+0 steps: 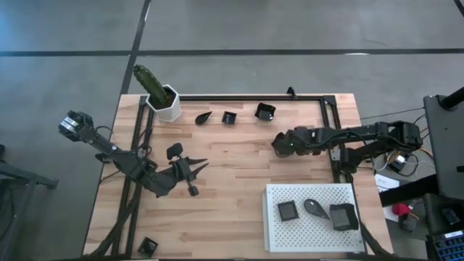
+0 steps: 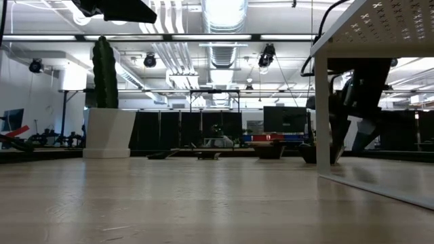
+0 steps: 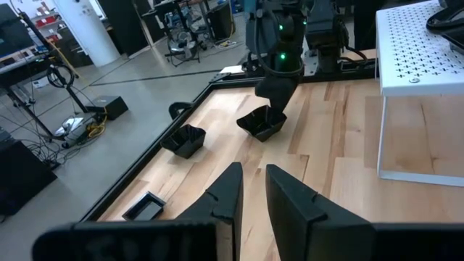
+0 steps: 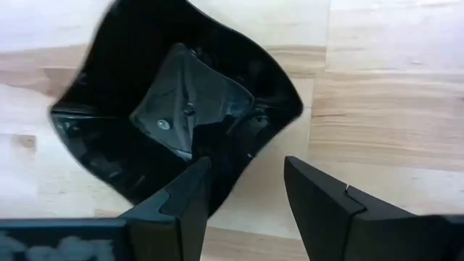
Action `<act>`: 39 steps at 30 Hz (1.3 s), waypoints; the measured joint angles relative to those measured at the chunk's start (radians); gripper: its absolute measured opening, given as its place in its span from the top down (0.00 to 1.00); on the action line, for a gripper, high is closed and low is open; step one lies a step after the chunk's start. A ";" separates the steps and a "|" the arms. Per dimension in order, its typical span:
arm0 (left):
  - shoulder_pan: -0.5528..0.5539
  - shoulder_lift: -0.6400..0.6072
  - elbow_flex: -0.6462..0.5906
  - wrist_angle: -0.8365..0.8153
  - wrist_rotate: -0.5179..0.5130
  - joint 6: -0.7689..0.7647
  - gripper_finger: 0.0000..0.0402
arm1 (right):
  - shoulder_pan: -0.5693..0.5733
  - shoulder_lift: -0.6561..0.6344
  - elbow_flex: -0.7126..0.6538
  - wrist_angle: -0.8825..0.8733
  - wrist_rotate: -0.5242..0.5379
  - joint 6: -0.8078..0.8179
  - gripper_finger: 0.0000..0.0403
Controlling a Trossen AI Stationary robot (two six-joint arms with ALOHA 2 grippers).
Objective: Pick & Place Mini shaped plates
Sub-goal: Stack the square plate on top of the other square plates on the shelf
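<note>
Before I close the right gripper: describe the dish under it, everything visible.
The dish is glossy, near-black, plastic-looking: squarish, with a flat base and raised, flared rim. It sits upright on the wooden table, mid-table. The open right gripper straddles one side wall from above; whether a finger touches cannot be told.

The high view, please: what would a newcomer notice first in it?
Most striking is the white perforated tray at the table's near right corner, already carrying three mini shaped plates. Next, the right tool reaches toward the table's middle, its fingers open over a dark plate lying on the wood. The cactus pot stands at the far left corner, and the left tool waits at the left side.
</note>
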 joint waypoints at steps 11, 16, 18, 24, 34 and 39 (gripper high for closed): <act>0.000 0.000 0.000 0.000 0.000 0.002 0.86 | 0.001 0.000 -0.021 0.010 -0.007 -0.048 0.84; 0.000 0.000 0.000 0.000 0.000 0.002 0.86 | 0.001 0.000 -0.003 0.011 -0.008 -0.109 0.97; 0.000 0.000 0.000 0.000 0.000 0.002 0.86 | 0.001 -0.002 0.013 0.008 -0.008 -0.133 0.98; 0.000 0.000 0.000 0.000 0.000 0.002 0.86 | 0.001 -0.057 0.094 -0.065 -0.011 -0.210 0.98; 0.000 0.000 -0.001 0.000 0.007 -0.003 0.86 | 0.074 -0.188 0.328 -0.333 -0.011 -0.292 0.98; 0.000 0.000 -0.002 0.000 0.008 -0.006 0.86 | 0.157 -0.203 0.468 -0.475 -0.011 -0.319 0.98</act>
